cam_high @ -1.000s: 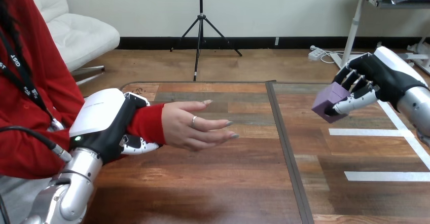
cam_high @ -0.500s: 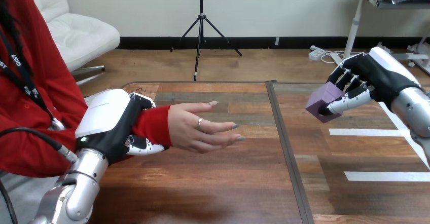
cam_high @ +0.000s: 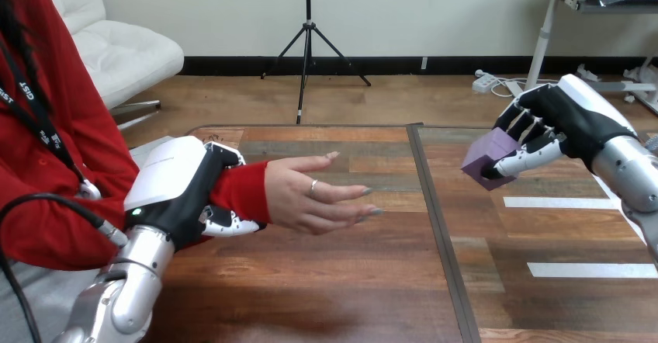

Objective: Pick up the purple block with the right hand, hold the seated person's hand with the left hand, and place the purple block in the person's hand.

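left hand (cam_high: 182,195) has fingers curled round the person's wrist (cam_high: 239,190) to steady the person's hand (cam_high: 310,197), held open over the table (cam_high: 349,281), while right hand (cam_high: 560,122) clamps the purple block (cam_high: 485,157) aloft, well apart at right, likely ready for handover.

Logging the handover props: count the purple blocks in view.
1. The purple block is pinched in the right hand, raised over the right half of the table; nothing suggests another is hidden.
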Motion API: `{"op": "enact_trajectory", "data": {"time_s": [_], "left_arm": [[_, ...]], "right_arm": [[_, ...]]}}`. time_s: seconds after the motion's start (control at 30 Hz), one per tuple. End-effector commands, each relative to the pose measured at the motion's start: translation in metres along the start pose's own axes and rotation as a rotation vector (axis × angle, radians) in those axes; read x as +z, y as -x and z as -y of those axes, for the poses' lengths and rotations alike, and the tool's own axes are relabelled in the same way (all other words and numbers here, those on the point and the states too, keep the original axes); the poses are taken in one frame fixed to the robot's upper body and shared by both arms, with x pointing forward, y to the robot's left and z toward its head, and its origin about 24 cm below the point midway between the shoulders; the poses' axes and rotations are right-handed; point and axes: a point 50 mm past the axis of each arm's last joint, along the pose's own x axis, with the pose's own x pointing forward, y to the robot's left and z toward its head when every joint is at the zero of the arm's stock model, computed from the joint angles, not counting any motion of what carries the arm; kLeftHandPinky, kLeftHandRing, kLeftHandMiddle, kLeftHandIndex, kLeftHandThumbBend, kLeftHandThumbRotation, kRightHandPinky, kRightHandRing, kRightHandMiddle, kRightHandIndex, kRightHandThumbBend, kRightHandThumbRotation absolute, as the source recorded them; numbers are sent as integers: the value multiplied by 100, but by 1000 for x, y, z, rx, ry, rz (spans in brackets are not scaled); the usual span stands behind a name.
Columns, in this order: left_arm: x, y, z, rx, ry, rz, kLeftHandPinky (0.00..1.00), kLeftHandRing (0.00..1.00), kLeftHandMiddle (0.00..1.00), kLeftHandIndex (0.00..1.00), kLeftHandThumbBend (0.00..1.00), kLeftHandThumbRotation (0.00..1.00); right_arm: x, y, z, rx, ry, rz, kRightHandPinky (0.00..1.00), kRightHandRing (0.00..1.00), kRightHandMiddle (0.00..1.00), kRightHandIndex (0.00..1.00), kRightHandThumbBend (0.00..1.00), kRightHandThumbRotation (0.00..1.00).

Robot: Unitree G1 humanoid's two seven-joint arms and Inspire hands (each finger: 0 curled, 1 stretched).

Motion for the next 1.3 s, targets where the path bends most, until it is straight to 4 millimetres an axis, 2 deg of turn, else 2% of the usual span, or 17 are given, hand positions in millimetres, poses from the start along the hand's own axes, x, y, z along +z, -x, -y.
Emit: {"op": "enact_trajectory", "data": {"time_s": [0.0,0.4,0.87,1.27], "left_arm": [[89,-56,-61,265,73,318,19,25,34,35,66,0],[107,-67,-59,250,104,343,19,25,34,35,62,0],[128,-77,-61,257,122,389,19,25,34,36,60,0],[144,-83,-63,258,154,425,20,25,35,36,59,0]], "right_arm": [[57,-7,24,-107,-79,236,36,41,47,48,75,0],[77,-6,23,-106,-85,314,41,43,47,48,76,0],[99,-4,16,-95,-88,437,38,41,45,46,77,0],[116,-4,9,-71,-87,442,37,41,45,46,76,0]]}}
